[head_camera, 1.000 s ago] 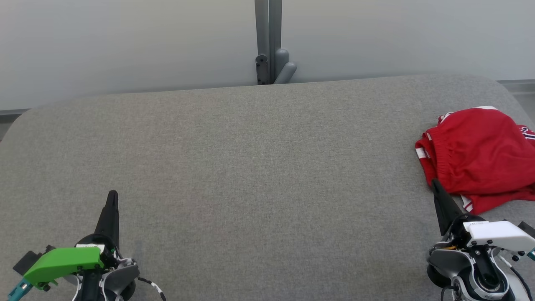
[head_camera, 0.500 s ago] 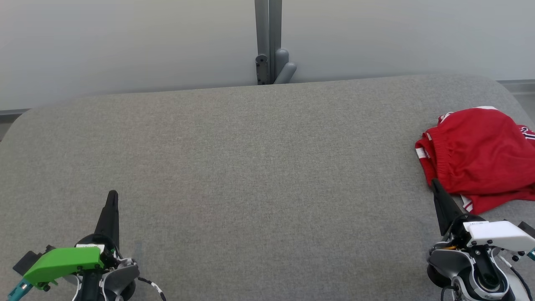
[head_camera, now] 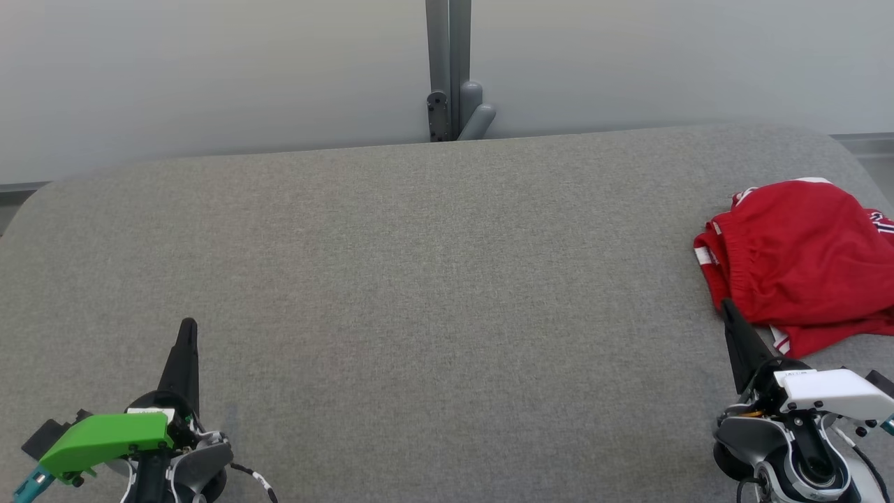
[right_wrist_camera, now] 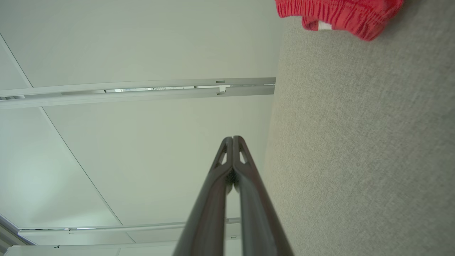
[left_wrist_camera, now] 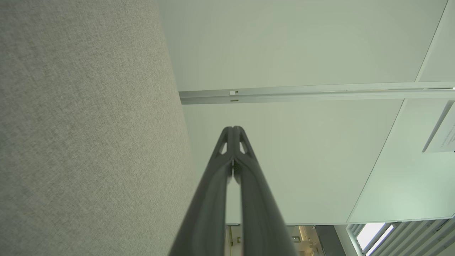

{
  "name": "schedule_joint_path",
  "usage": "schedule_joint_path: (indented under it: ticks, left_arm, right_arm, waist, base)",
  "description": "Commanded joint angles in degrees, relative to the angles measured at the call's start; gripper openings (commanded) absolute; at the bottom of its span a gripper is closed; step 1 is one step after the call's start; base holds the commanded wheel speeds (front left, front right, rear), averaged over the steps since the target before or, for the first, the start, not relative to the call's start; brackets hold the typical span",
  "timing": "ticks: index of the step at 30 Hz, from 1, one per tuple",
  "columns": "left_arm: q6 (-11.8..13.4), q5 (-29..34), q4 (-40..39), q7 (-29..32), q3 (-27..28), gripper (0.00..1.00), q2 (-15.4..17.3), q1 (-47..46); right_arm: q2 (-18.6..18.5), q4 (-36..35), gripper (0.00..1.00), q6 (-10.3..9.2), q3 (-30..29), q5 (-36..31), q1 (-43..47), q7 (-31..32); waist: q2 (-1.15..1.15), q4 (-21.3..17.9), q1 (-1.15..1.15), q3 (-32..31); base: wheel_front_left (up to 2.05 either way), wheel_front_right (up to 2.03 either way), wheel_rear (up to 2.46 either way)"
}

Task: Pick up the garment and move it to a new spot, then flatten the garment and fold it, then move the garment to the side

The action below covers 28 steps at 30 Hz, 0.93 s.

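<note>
- While both arms sit low at the near edge of the grey bench (head_camera: 433,279), the red garment (head_camera: 803,262) lies loosely folded at the bench's right side, partly cut off by the frame edge.
- Left tool (head_camera: 187,325): fingers pressed fully together, gripping nothing, tip pointing away over bare bench fabric at lower left.
- Right tool (head_camera: 726,304): fingers also pressed together, gripping nothing; tip just beside the garment's near-left edge, contact cannot be told.
- Right wrist view: the garment's gathered edge with a white patch shows at the top, apart from the fingertips.
- Grey post (head_camera: 449,70) stands against the pale wall (head_camera: 209,70) behind the bench.
</note>
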Motion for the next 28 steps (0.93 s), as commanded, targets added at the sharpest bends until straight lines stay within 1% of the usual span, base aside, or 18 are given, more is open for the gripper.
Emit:
schedule_joint_path:
  ticks: [1,28]
  left_arm:
    - [0.0,0.2,-0.2,0.2,0.3,0.0,0.2,-0.9]
    - [0.0,0.2,-0.2,0.2,0.3,0.0,0.2,-0.9]
  right_arm:
    - [-0.3,0.1,0.0,0.02,-0.1,0.3,-0.5,0.1]
    - [-0.3,0.1,0.0,0.02,-0.1,0.3,-0.5,0.0]
  waist:
    - [0.24,0.0,0.0,0.0]
    - [0.24,0.0,0.0,0.0]
  base:
    - [0.0,0.0,0.0]
    - [0.0,0.0,0.0]
